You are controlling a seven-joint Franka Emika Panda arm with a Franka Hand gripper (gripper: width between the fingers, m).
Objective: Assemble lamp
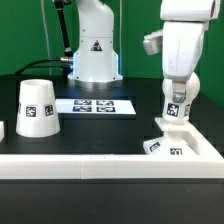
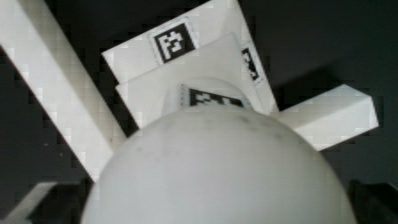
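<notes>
The ball-shaped bulb (image 2: 214, 165) fills the near part of the wrist view, between my dark fingers (image 2: 39, 205). My gripper (image 2: 214, 208) is open around it. In the exterior view the gripper (image 1: 175, 118) is around the tagged bulb (image 1: 174, 108) just above the flat square base (image 1: 165, 147), which lies in the corner of the white wall at the exterior view's right. The wrist view shows the base (image 2: 187, 60) with its tags directly beyond the bulb. The tapered shade (image 1: 37, 108) stands wide end down at the exterior view's left, far from the gripper.
A raised white wall (image 1: 100, 165) runs along the front and turns back at the exterior view's right; its bars also show in the wrist view (image 2: 54, 85). The marker board (image 1: 95, 104) lies mid-table. The robot's pedestal (image 1: 93, 50) stands behind.
</notes>
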